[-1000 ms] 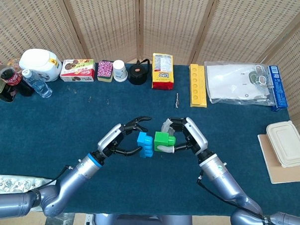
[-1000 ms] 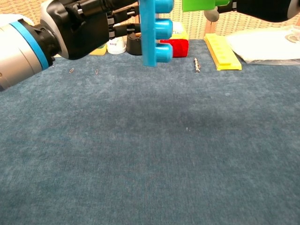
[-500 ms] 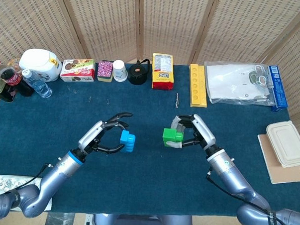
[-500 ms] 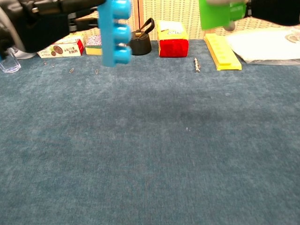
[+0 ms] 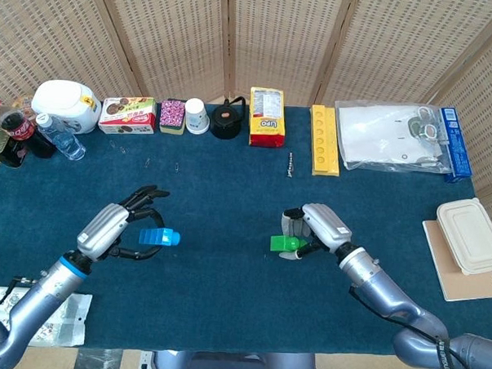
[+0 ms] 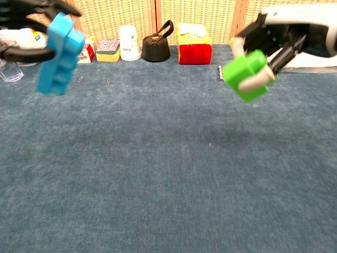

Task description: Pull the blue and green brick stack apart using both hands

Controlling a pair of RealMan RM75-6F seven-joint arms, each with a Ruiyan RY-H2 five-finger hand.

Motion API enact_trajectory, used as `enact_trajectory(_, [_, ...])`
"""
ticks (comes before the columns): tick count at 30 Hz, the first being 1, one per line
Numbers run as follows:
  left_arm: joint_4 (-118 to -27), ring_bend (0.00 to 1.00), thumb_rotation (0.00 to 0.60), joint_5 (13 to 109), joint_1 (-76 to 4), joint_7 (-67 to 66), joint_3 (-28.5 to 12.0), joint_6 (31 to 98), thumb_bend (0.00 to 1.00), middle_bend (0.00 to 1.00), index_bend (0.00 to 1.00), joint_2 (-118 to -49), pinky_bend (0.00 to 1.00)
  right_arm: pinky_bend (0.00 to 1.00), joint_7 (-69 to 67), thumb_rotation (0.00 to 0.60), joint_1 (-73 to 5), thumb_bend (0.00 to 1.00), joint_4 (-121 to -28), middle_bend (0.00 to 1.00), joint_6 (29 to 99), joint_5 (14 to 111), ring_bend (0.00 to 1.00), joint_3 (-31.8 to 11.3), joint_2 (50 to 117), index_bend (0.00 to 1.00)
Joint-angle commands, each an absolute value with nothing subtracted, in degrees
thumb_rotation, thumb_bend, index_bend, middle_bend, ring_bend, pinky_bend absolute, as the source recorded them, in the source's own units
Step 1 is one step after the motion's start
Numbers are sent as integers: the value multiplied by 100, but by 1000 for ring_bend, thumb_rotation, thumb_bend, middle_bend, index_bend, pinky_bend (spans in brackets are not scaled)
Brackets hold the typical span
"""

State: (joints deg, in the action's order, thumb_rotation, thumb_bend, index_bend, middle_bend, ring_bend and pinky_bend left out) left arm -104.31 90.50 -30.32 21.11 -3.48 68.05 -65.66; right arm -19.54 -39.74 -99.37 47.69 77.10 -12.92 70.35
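Above the desk's [image 5: 225,298] near half, well apart: left hand [image 5: 113,228] pinching the blue brick [image 5: 159,237] toward the left edge, right hand [image 5: 319,227] gripping the green brick [image 5: 282,244] right of centre.

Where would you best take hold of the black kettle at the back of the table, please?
Judging by its shape, grip the black kettle by the arched handle loop on top, coming down from above. The loop stands clear of the squat round body, which looks too wide and smooth to pinch. The white paper cup and red-and-yellow packet flank it closely, so side approaches look cramped.
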Motion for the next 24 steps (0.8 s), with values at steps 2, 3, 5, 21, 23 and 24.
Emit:
enact_trajectory(2, [-10613,65,506,9017,-2845,1664,-147,6817,433,163,501,-6292,241,586,-341,600,-4183,45,-9646,625,4717,7396,578,-963,7401,683])
enact_trajectory(3, [-10625,65,506,8983,-2831,1568,-134,6792,433,163,502,-6256,241,581,-26,600,-4225,45,-9601,622,4710,7307,571,-924,7465,682])
enact_trajectory(5, [-10618,65,505,8937,-2813,1428,-141,6793,433,163,501,-6239,241,569,377,600,-4278,45,-9549,614,4714,7141,557,-884,7569,678])
enact_trajectory(21, [-10549,65,504,8417,-2816,154,-290,6636,432,163,502,-6336,241,370,2585,600,-4537,14,-9215,502,5017,6256,388,-609,8103,535])
enact_trajectory(23, [-10547,65,504,8311,-2858,-90,-325,6567,432,163,502,-6379,241,361,2653,600,-4526,10,-9329,481,5096,6208,372,-626,8057,515])
enact_trajectory(24, [-10535,65,505,8281,-2881,-194,-336,6536,431,163,502,-6400,241,353,2674,600,-4521,7,-9376,465,5127,6205,362,-632,8032,500])
